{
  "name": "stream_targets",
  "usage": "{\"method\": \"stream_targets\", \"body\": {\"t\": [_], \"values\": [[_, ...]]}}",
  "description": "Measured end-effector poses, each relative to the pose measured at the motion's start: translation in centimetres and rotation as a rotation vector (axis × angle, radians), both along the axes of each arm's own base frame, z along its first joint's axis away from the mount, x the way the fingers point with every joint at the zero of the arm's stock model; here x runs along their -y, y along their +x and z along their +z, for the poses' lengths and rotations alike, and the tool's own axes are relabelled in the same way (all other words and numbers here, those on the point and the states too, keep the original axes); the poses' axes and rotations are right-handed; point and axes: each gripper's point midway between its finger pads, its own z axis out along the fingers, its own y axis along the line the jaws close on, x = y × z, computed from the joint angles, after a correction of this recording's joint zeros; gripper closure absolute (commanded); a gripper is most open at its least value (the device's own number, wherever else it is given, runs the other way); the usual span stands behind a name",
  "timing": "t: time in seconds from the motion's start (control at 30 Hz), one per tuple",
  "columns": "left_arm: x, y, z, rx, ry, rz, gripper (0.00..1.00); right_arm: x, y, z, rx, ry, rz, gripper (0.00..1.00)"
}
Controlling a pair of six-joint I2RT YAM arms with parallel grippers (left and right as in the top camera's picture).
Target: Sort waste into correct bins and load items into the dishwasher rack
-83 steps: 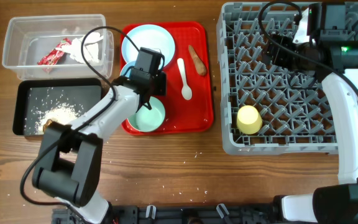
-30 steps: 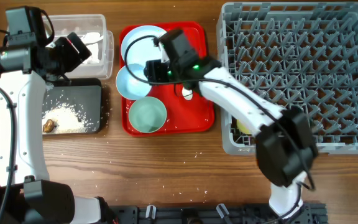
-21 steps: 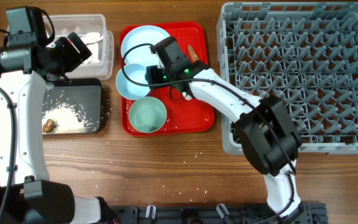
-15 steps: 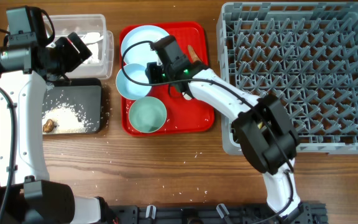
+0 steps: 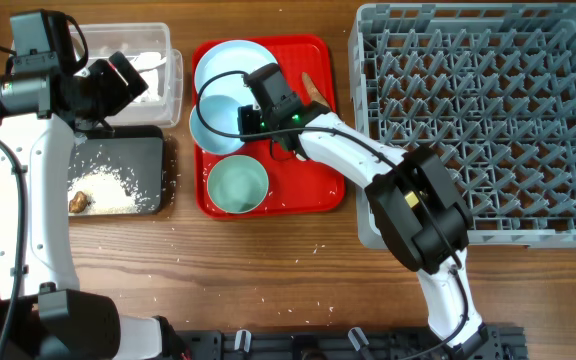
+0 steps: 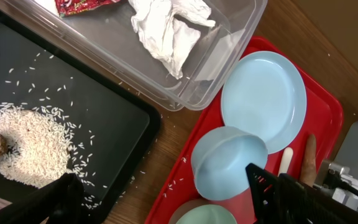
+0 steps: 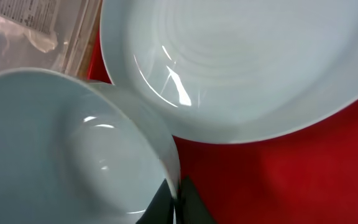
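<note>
Right end effector [image 7: 178, 198], now on blue bowl [image 7: 55, 143]

- Right gripper [image 7: 176, 200], formerly over the rack [image 5: 488, 120] at upper right, now pinches the rim of the pale blue bowl [image 5: 211, 120], centre left.
- That bowl sits slightly nearer the plate [image 5: 230, 60].
- Left gripper [image 5: 128, 80] is now at upper left, off the red tray [image 5: 318, 190].

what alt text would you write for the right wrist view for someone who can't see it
Close-up of a pale blue bowl at lower left, its rim pinched between the right arm's two dark fingers at the bottom edge. A pale blue plate fills the top, lying on a red tray, with a corner of a clear tub at upper left.
</note>
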Motion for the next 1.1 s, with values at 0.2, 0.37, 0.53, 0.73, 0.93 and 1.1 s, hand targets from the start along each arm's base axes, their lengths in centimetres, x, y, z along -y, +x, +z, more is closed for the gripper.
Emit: {"method": "stream_targets", "body": {"t": [0.2, 0.37, 0.53, 0.73, 0.93, 1.1], "values": [[0.0, 0.0, 0.0, 0.000, 0.000, 0.000, 0.00, 1.0, -0.7, 0.3, -0.022, -0.044, 0.001, 0.96], [0.0, 0.0, 0.0, -0.001, 0.000, 0.000, 0.00, 4.3, 0.5, 7.7, 0.120, -0.092, -0.052, 0.96], [0.0, 0.0, 0.0, -0.002, 0.000, 0.000, 0.00, 10.6, 2.1, 16.3, 0.288, -0.141, -0.167, 0.96], [0.0, 0.0, 0.0, -0.002, 0.000, 0.000, 0.00, 22.0, 5.2, 20.7, 0.412, -0.312, -0.412, 0.96], [0.0, -0.1, 0.0, -0.003, -0.001, 0.000, 0.00, 30.0, 7.6, 26.5, 0.669, -0.646, -0.668, 0.96], [0.0, -0.1, 0.0, -0.003, -0.001, 0.000, 0.00, 33.3, 8.0, 30.6, 0.791, -0.991, -0.733, 0.96]]}}
